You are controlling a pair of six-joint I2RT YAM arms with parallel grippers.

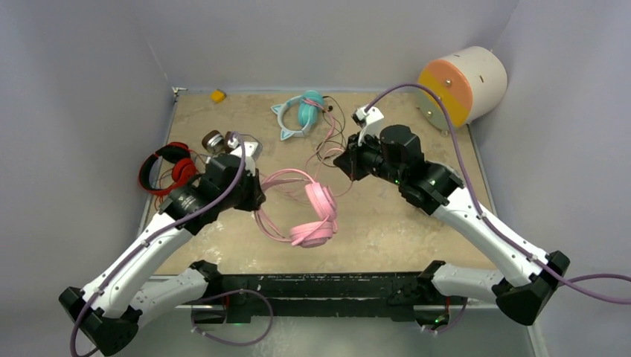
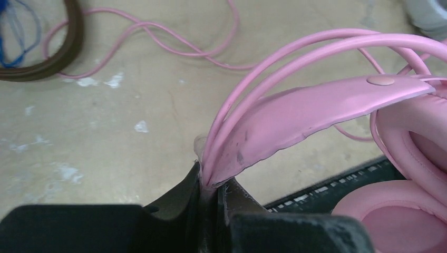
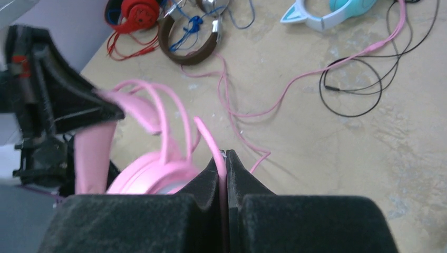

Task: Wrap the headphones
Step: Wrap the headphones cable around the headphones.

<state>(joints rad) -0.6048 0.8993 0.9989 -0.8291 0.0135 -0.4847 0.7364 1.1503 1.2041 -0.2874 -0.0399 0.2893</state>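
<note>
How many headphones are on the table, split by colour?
pink headphones: 1
red headphones: 1
brown headphones: 1
teal cat-ear headphones: 1
Total: 4

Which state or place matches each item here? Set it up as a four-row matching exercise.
Column one:
1. left hand
2. right hand
3. red headphones
4. teal headphones

Column two:
A. far middle of the table
B. shut on the pink cable
C. left edge of the table
D. shut on the headband of the pink headphones

Pairs: 1-D, 2-B, 3-C, 4-A.
</note>
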